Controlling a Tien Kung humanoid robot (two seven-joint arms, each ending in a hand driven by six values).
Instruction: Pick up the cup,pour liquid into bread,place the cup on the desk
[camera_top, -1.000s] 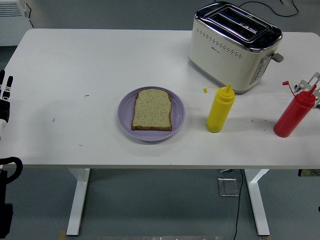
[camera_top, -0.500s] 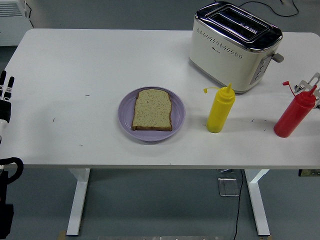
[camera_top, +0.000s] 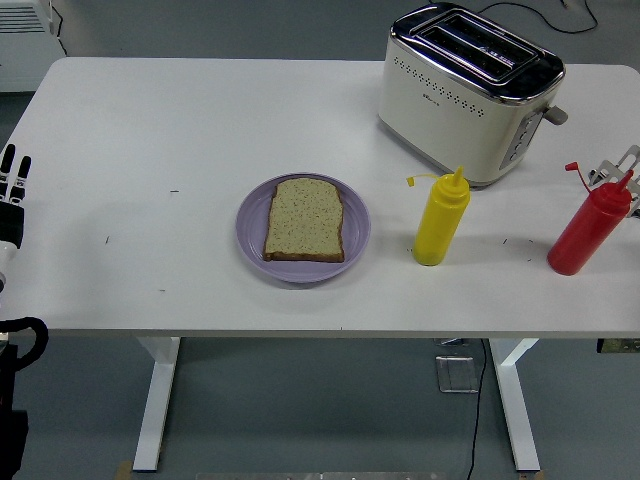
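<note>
A slice of bread (camera_top: 304, 219) lies flat on a purple plate (camera_top: 251, 234) at the table's middle. A yellow squeeze bottle (camera_top: 440, 219) stands upright to the right of the plate, its cap hanging off the nozzle. A red squeeze bottle (camera_top: 588, 227) stands upright near the right edge. No cup shows. My left hand (camera_top: 12, 180) hovers at the left edge, fingers straight and empty, far from the plate. My right hand (camera_top: 622, 163) is out of view; a metal object shows at the right edge, just behind the red bottle's top.
A cream and chrome toaster (camera_top: 466, 92) stands at the back right, behind the yellow bottle. The white table (camera_top: 170, 130) ends at its near edge just below the plate.
My left hand has sunk slightly at the left edge. My right hand, out of view, has moved sideways and turned. Nothing else has moved.
</note>
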